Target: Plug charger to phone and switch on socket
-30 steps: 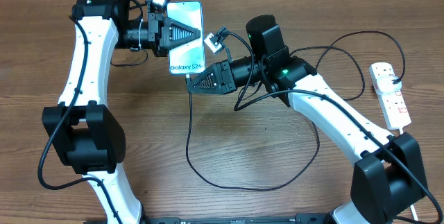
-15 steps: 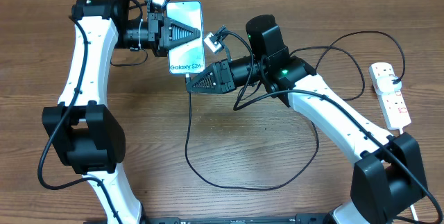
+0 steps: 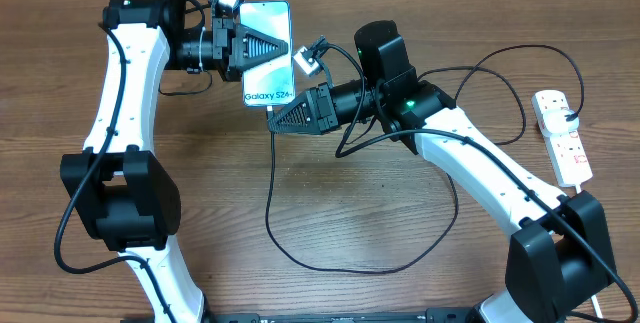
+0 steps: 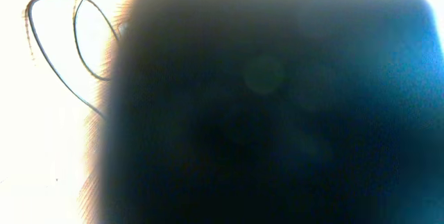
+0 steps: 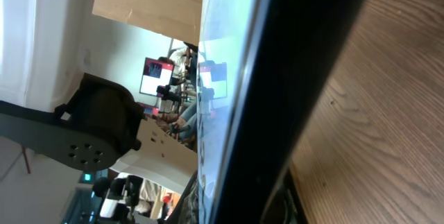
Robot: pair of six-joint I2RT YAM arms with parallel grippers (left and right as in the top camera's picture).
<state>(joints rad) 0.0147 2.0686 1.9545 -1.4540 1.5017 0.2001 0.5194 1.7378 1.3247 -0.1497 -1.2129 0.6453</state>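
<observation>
In the overhead view the phone (image 3: 266, 38) is held off the table, its lit screen reading "Galaxy S24". My left gripper (image 3: 284, 50) is shut on it from the left, one black finger lying across the screen. My right gripper (image 3: 277, 121) is shut on the charger's connector tip, pressed against the phone's lower edge. The charger cable (image 3: 271, 198) drops from there, loops over the table and runs to the socket (image 3: 562, 138) at the far right. The left wrist view is filled by the dark, blurred phone (image 4: 277, 113). The right wrist view shows the phone's black edge (image 5: 298, 78) very close.
The socket's thick white cord (image 3: 598, 293) runs off toward the front right corner. Both arm bases stand at the near edge. Wooden table (image 3: 350, 203) lies under the cable loop, and thin cable loops (image 4: 76, 37) show at the left wrist view's top left.
</observation>
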